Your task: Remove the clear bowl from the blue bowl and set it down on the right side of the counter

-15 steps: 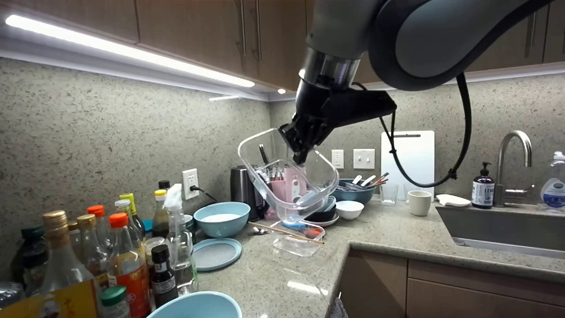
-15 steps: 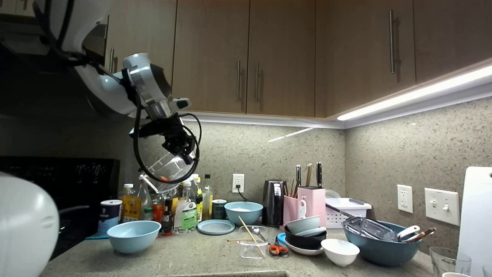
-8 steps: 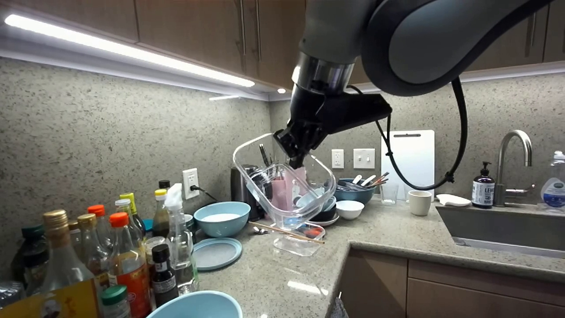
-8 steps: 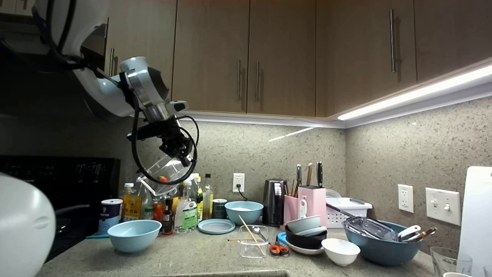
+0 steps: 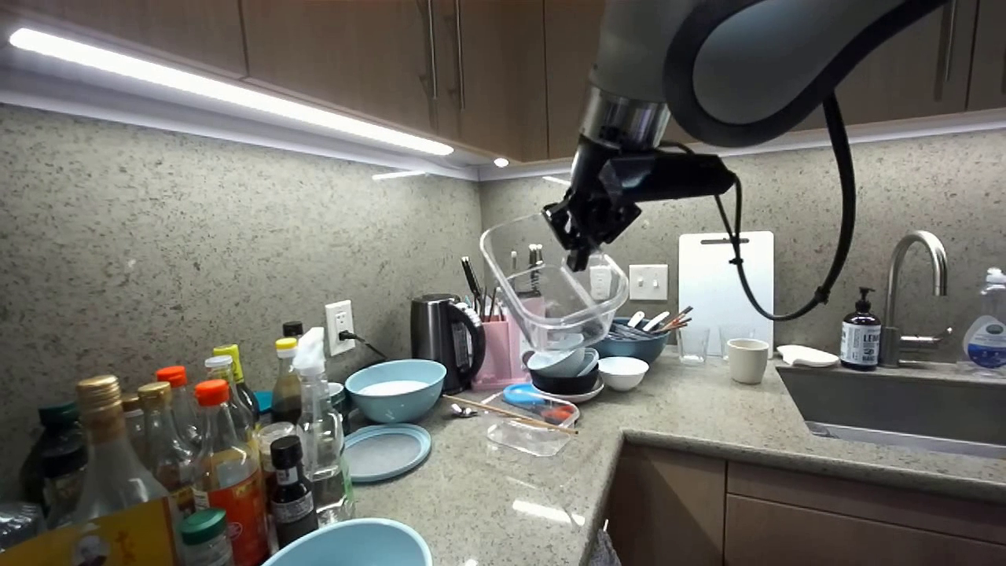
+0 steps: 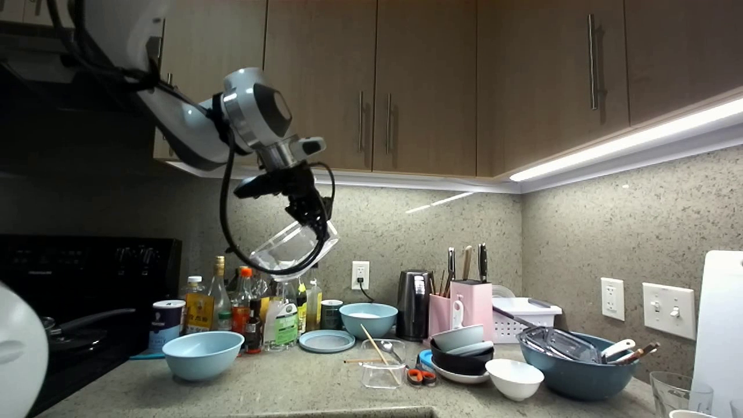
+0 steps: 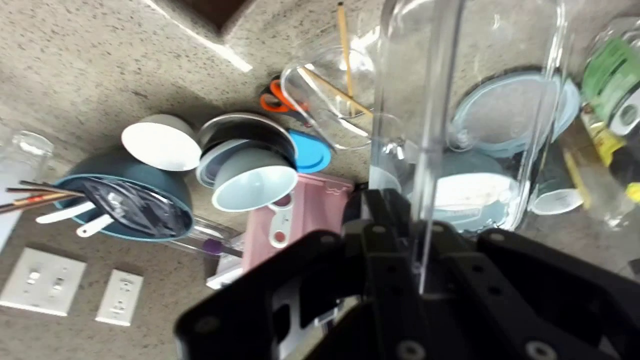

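The clear bowl (image 5: 550, 314) hangs tilted in the air, well above the counter (image 5: 479, 495); it also shows in an exterior view (image 6: 287, 249) and the wrist view (image 7: 430, 125). My gripper (image 5: 579, 255) is shut on its upper rim or wall, seen too in an exterior view (image 6: 322, 229); in the wrist view the fingers (image 7: 405, 215) stand on both sides of the see-through wall. The blue bowl (image 5: 350, 544) sits on the counter beside the bottles, partly cut off by the frame edge; it is whole in an exterior view (image 6: 203, 358). The clear bowl is apart from it.
Another pale-blue bowl (image 6: 368, 320) with something white inside stands behind a round lid (image 6: 326, 342). Bottles (image 5: 220, 464) line the wall. A shallow clear dish (image 6: 382, 374) with chopsticks, scissors (image 6: 421, 377), stacked bowls (image 6: 461, 363), a kettle (image 5: 435, 338) and a sink (image 5: 904, 409) are around.
My gripper and the clear bowl have moved right and up in both exterior views since half a second ago. Before that they shifted slightly left and down. The bowl stays held.
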Action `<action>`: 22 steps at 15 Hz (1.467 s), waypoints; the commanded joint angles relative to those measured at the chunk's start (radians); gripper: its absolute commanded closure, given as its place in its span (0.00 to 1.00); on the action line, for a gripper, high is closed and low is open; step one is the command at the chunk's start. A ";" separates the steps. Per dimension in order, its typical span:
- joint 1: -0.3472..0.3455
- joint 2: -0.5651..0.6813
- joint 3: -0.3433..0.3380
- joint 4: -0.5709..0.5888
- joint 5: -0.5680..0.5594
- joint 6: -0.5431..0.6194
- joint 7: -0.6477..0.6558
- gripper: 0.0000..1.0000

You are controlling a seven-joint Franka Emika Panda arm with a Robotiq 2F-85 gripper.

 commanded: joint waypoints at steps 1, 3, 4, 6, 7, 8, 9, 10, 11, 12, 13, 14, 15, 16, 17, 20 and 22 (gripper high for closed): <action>-0.104 -0.173 -0.061 -0.124 0.075 0.010 -0.007 0.93; -0.179 -0.245 -0.102 -0.180 0.096 0.000 -0.005 0.93; -0.219 -0.279 -0.117 -0.205 0.101 -0.003 -0.001 0.93; -0.312 -0.345 -0.153 -0.264 0.105 -0.011 -0.001 0.93; -0.358 -0.368 -0.169 -0.290 0.106 -0.011 0.001 0.93; -0.404 -0.381 -0.175 -0.307 0.107 -0.010 0.015 0.93; -0.374 -0.317 -0.147 -0.251 0.114 -0.005 -0.028 0.93; -0.411 -0.339 -0.158 -0.275 0.113 -0.006 -0.027 0.93; -0.430 -0.354 -0.163 -0.290 0.113 -0.006 -0.027 0.93; -0.435 -0.362 -0.163 -0.297 0.113 -0.005 -0.027 0.93; -0.433 -0.366 -0.160 -0.300 0.114 -0.006 -0.026 0.93; -0.432 -0.366 -0.159 -0.300 0.114 -0.006 -0.025 0.93; -0.432 -0.366 -0.158 -0.300 0.114 -0.006 -0.025 0.93; -0.417 -0.358 -0.166 -0.294 0.117 -0.012 -0.054 0.94; -0.405 -0.333 -0.183 -0.279 0.126 -0.013 -0.086 0.94; -0.389 -0.262 -0.255 -0.256 0.163 0.029 -0.210 0.93; -0.396 -0.220 -0.302 -0.243 0.201 0.057 -0.297 0.92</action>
